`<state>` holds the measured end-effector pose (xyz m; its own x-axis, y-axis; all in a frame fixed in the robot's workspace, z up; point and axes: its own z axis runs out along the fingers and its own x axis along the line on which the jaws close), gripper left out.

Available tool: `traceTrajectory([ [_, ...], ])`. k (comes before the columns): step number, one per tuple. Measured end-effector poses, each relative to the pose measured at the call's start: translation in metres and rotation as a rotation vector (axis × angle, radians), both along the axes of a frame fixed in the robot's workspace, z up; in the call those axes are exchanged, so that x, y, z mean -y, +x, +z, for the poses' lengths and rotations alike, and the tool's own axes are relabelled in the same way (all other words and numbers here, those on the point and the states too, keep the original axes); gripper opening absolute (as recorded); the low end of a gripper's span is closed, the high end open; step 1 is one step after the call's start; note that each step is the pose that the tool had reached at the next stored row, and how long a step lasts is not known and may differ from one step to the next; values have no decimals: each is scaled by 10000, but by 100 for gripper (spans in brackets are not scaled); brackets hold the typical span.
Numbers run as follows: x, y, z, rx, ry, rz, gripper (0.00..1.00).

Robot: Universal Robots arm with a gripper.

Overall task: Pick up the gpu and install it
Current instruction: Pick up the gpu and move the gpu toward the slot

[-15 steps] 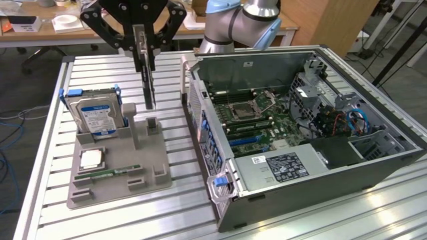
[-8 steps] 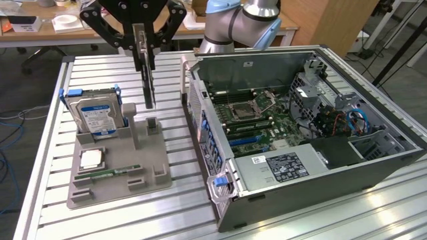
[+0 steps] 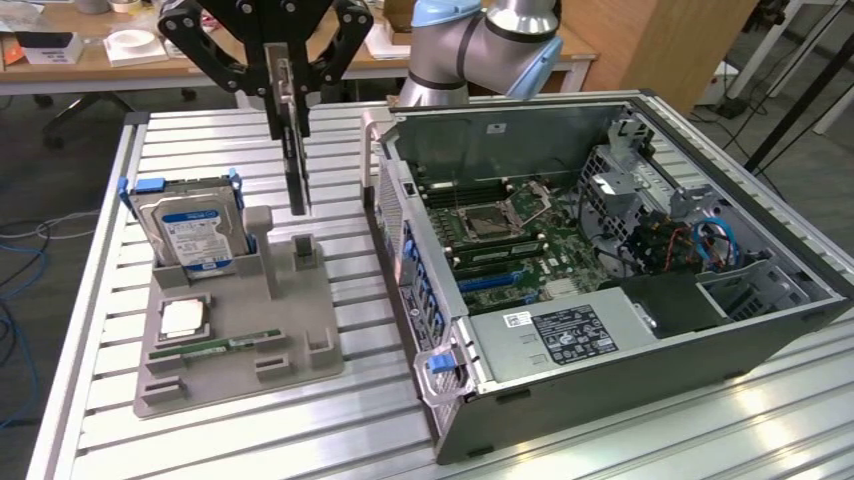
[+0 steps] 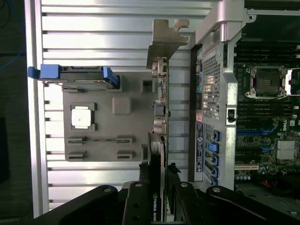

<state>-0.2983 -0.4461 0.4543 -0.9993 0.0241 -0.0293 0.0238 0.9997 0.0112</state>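
Nearest the wrist camera we list the hand point(image 4: 160, 169): black, fingers drawn in against both faces of the gpu point(image 4: 161, 117) and clamping it.

Item held: gpu, on edge, with the silver bracket at the end farthest from the hand.

In the exterior view we record the gpu point(image 3: 296, 170) hanging upright over the grey tray point(image 3: 300, 335), between the hard drive point(image 3: 198, 232) and the open computer case point(image 3: 747, 335). Whether its lower end touches the tray we cannot tell.

Also in the tray:
- hard drive, standing, blue label
- processor chip point(image 3: 183, 318), flat
- green RAM stick point(image 3: 220, 347), on edge

Tray and case stand side by side on the slatted aluminium table point(image 3: 200, 440).

Case interior: motherboard point(image 3: 527, 250), exposed.
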Motion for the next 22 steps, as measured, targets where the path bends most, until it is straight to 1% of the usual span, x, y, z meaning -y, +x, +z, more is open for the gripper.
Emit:
traceTrajectory([
  [6,-1,20,2,-2,-2,0,25],
  [22,0,256,1,-2,-1,-1,25],
])
